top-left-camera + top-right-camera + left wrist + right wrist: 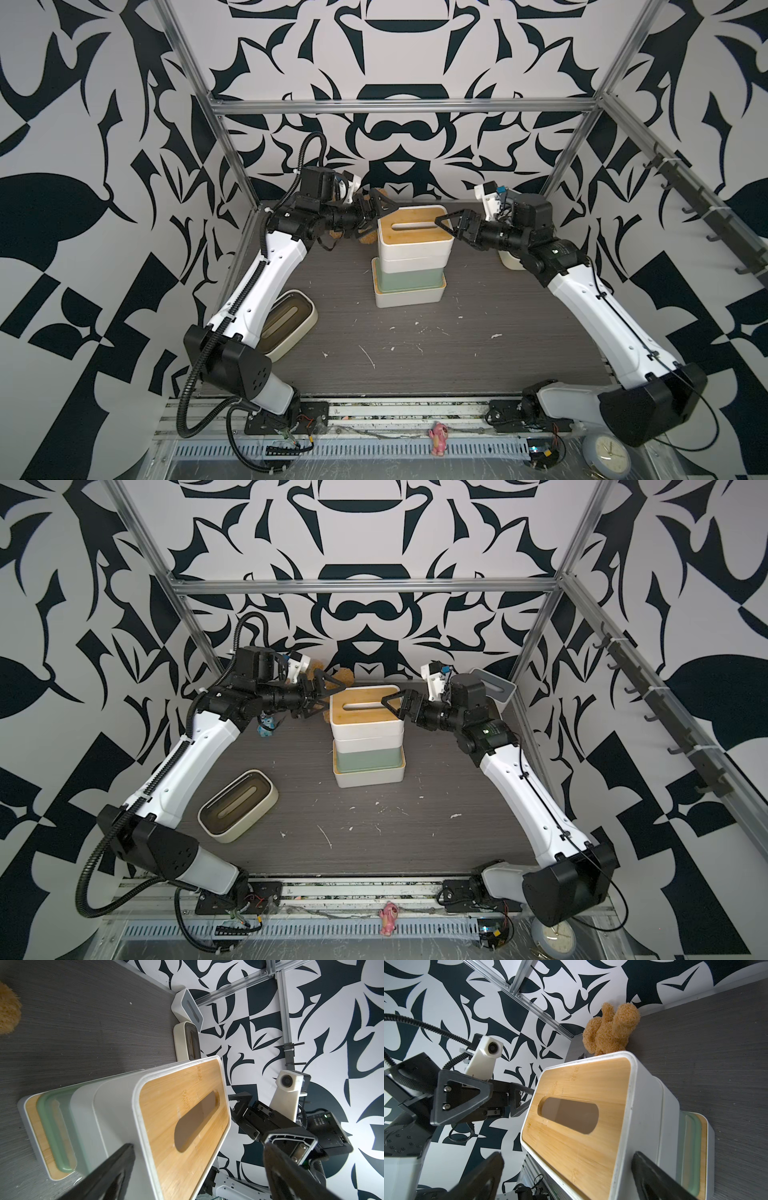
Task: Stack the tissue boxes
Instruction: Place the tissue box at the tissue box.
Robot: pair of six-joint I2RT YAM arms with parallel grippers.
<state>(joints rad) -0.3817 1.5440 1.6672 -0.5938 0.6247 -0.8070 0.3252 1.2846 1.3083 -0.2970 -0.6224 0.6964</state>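
Mid-table stands a stack of tissue boxes. A white box with a bamboo lid (409,297) (372,777) is at the bottom. A sage green box (409,276) (370,758) rests on it, then a white box. The top box (411,232) (361,715) (182,1105) (581,1105) is white with a slotted bamboo lid. My left gripper (380,216) (332,698) (198,1147) is open at the top box's left end. My right gripper (446,228) (395,708) (566,1155) is open at its right end. Each straddles the rim without clamping.
A cream box with a dark-brown lid (286,324) (239,804) lies at front left beside my left arm. A grey-lidded white box (494,688) (188,1009) and another cream box (187,1043) sit at back right. A brown teddy bear (610,1030) sits behind the stack.
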